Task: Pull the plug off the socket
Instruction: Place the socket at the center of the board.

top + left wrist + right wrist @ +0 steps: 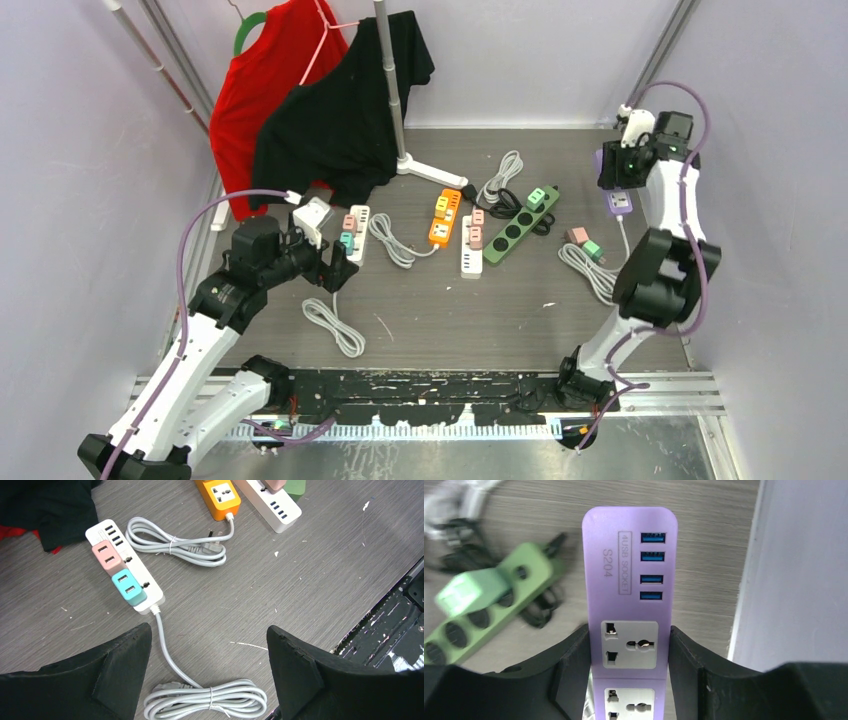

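Two grippers, two states. My left gripper (210, 677) hangs over the table (310, 575) with its jaws spread wide. Nothing is between them, and a coiled grey cable (207, 700) lies on the table directly below the gap. Ahead of the fingertips, off toward one finger (115, 665), lies the white power strip (145, 580) that this cable runs from. A pink plug (107, 557) and a teal plug (129, 586) sit seated in it side by side, the teal one nearer the hand and both apart from the fingers. My right gripper (629, 670) pinches a purple power strip (629, 565) by its long edges, one finger (574, 670) pressed on each side, and its USB end projects beyond the fingertips. Past that hand, to one side, a green power strip (489, 620) carrying a light green plug (466, 592) lies on the table, blurred.
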`<state>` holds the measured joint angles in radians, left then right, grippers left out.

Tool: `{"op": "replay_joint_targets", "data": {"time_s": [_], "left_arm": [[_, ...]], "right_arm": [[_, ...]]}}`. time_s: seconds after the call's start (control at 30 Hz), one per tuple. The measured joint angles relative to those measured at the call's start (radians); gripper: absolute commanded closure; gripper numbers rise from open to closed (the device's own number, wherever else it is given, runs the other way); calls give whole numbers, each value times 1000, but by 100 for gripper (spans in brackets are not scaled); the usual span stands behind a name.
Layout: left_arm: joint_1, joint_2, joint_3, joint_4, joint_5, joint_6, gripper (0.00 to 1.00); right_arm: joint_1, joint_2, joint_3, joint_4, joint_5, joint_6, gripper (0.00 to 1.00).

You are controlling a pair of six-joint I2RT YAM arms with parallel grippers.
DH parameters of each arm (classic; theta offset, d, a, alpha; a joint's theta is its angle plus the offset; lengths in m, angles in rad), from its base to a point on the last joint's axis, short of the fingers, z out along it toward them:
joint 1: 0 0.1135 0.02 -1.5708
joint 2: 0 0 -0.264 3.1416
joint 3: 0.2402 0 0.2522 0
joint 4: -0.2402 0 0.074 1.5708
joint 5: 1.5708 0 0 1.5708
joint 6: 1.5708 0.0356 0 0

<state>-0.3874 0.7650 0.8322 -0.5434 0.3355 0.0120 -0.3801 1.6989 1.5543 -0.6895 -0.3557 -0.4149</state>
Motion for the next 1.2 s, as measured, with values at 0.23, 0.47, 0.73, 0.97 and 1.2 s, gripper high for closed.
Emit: {"op": "replay_joint_targets", "data": {"time_s": [0.23,0.47,0.73,0.97,1.2], "left_arm": [[2,-4,-2,0,0,0,16],[2,-7,-4,0,2,0,15],[2,-7,-5,0,5,0,15],[2,-8,-5,0,6,0,15],[2,-21,-5,0,6,-1,15]], "right_arm": [[65,341,97,103,267,17,98],[77,455,122,142,337,30,80],[77,475,159,123,332,44,27],[77,449,161,77,274,64,18],[80,213,117,5,81,101,18]]}}
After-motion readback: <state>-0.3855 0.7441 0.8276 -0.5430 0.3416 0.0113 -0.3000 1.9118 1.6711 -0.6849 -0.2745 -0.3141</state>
